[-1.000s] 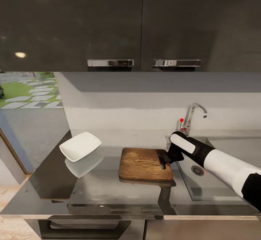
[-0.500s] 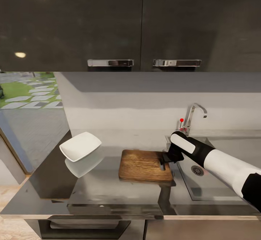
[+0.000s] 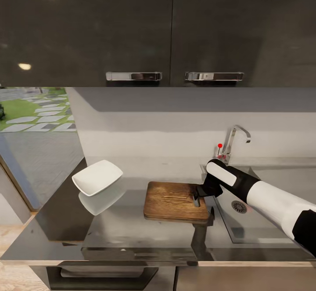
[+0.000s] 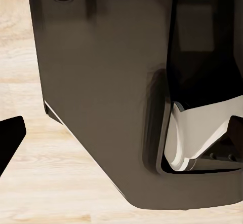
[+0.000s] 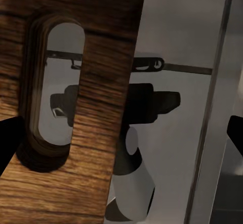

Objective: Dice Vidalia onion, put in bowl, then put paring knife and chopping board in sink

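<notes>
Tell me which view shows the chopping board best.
The head view: the whole chopping board lies on the countertop beside the sink, with the right gripper at its sink-side end. The right wrist view gives just a close-up of its handle slot and end edge. The left wrist view faces dark cabinet and floor.

right arm (image 3: 263, 194): extended forward-left, wrist bent down | right pincer (image 3: 196, 199): pointing down, grip state unclear

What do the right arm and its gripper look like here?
In the head view, the right arm has glossy white rounded shells split by black joint bands, with a white capsule-shaped wrist cover. The right gripper is matte black and blocky. No cables or markings visible. In the right wrist view its fingers show as dark edge shapes.
</notes>
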Tool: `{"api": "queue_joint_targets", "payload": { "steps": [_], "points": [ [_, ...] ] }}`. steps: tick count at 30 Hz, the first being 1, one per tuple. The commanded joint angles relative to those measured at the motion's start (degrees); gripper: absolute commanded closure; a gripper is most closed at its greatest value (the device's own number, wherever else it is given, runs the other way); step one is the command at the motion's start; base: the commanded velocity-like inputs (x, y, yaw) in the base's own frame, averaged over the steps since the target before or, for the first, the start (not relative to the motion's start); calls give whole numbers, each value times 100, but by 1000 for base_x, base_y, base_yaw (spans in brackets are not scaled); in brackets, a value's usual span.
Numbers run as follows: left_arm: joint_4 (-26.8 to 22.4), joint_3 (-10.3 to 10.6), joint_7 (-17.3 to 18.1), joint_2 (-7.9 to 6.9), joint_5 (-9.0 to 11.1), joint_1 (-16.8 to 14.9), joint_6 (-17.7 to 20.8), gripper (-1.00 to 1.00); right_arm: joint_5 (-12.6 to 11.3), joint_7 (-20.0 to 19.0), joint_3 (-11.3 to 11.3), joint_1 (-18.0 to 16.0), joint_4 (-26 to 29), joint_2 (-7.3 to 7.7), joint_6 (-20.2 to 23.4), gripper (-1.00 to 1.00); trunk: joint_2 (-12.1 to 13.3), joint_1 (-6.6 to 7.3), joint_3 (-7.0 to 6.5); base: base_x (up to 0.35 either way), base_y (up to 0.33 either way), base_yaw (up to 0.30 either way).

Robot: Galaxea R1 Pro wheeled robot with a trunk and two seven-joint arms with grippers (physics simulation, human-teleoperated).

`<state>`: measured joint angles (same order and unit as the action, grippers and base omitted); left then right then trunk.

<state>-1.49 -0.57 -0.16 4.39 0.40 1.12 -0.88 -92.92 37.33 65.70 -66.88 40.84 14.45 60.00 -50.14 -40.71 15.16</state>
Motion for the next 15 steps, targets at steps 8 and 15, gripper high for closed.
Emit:
{"api": "queue_joint_targets", "payload": {
  "steps": [8,15],
  "points": [
    [-9,-5,-2,2,4,2,-8,-100,-84,47,-10,-9,20,13,0,-100,-5,-1,7,0,0,0],
    [-16,-5,-2,8,4,2,-8,-100,-88,47,-415,-9,40,51,0,-100,-5,-1,7,0,0,0]
  ]
}}
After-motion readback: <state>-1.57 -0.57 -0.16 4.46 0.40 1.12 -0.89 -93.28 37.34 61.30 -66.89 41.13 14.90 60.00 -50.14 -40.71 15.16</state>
